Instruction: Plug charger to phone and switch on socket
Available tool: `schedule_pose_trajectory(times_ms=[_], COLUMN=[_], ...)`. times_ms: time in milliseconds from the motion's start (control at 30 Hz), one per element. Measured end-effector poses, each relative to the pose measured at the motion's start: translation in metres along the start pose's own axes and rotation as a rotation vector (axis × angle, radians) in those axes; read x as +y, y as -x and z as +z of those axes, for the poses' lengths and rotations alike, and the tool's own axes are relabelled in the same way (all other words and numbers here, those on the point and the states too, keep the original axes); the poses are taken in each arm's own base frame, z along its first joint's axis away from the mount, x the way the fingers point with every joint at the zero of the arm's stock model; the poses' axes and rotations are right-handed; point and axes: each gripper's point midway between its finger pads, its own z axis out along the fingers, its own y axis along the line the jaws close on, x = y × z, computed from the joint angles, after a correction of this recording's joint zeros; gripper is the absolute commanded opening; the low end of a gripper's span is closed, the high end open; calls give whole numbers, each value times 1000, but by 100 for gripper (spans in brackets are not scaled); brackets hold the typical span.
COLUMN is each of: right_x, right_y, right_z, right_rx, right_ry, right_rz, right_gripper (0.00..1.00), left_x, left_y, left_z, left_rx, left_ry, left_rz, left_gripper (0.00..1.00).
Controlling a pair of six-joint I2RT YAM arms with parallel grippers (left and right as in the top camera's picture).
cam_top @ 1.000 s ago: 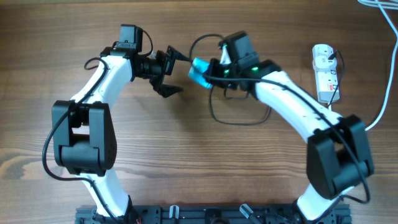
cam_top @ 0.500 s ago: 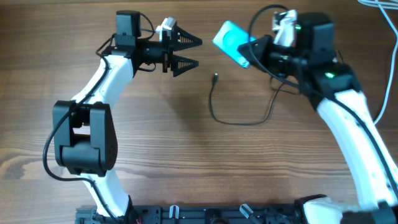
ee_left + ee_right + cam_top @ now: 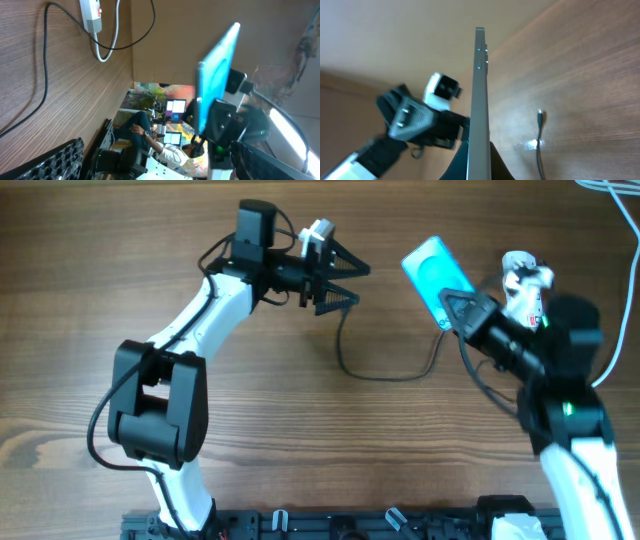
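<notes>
My right gripper [image 3: 462, 311] is shut on the lower end of the phone [image 3: 436, 277] and holds it tilted above the table, teal screen up. The phone shows edge-on in the right wrist view [image 3: 479, 85], and teal in the left wrist view [image 3: 216, 82]. The charger cable [image 3: 378, 375] lies in a loop on the table, and its metal tip [image 3: 540, 117] lies free on the wood. My left gripper [image 3: 342, 284] is open and empty, above the cable's end, fingers pointing toward the phone. The socket [image 3: 521, 272] is partly hidden behind my right arm; it also shows in the left wrist view [image 3: 91, 15].
The socket's thick white cord [image 3: 626, 300] runs along the right table edge and shows in the left wrist view [image 3: 113, 35]. The wooden table [image 3: 300, 450] extends toward the front. People and monitors show beyond the table in the left wrist view.
My right arm has swung right and up with the phone, now in front of the socket. My left gripper has moved right, over the cable's end. The cable has stayed on the table.
</notes>
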Motion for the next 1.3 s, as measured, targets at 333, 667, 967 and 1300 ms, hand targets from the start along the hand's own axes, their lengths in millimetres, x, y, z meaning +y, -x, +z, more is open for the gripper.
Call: schedule_pose_trajectory(times_ms=[333, 667, 967, 1300], right_x=[-8, 19, -13, -3], right_y=[-9, -19, -27, -24], right_z=[30, 92, 110, 108], right_rx=[-84, -146, -162, -157], right_ry=[165, 289, 200, 246], right_rz=[300, 510, 636, 644], right_gripper=[4, 5, 4, 4], left_x=[15, 0, -17, -21], left_y=[18, 59, 62, 56], left_z=[2, -7, -7, -5], left_rx=[-109, -292, -297, -259], left_ry=[90, 87, 38, 8], left_rz=[-43, 7, -11, -90], left_gripper=[100, 100, 100, 93])
